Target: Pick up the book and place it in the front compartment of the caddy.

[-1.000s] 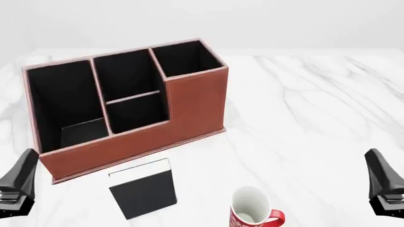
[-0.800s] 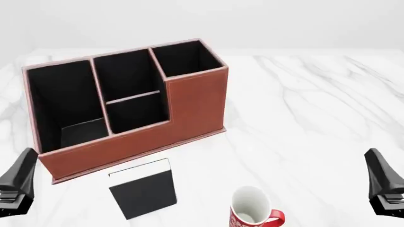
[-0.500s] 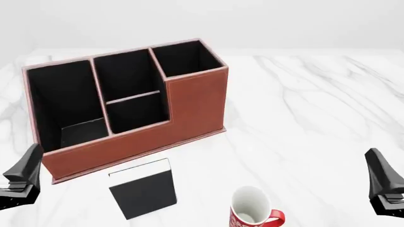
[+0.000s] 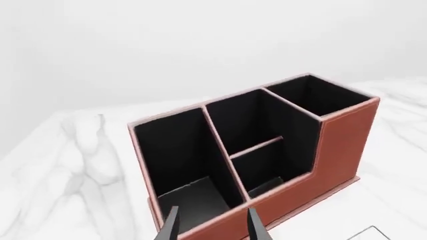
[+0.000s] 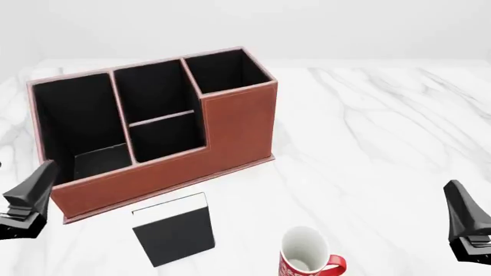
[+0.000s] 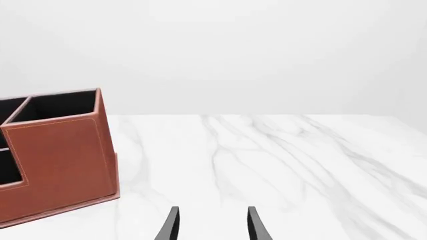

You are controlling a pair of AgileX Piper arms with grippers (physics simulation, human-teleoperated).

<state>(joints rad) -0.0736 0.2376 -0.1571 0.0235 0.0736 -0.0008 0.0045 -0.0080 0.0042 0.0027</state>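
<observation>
The caddy (image 5: 230, 123) stands at the back left of the marble table, its stepped wall facing me. Its front compartment (image 5: 165, 135) is the low middle pocket and looks empty. The black book (image 5: 175, 233) stands upright in front of the caddy, white page edge on top. My left gripper (image 5: 34, 187) is open and empty, left of the book, by the caddy's front left corner. My right gripper (image 5: 459, 207) is open and empty at the far right. The left wrist view looks down on the caddy (image 4: 340, 145) and the front compartment (image 4: 267, 167) past the left gripper (image 4: 212, 227); only a corner of the book (image 4: 367, 234) shows.
A white mug with a red handle (image 5: 307, 256) stands upright right of the book, near the front edge. The right wrist view shows the caddy's tall end (image 6: 63, 150) and bare marble beyond the right gripper (image 6: 212, 225).
</observation>
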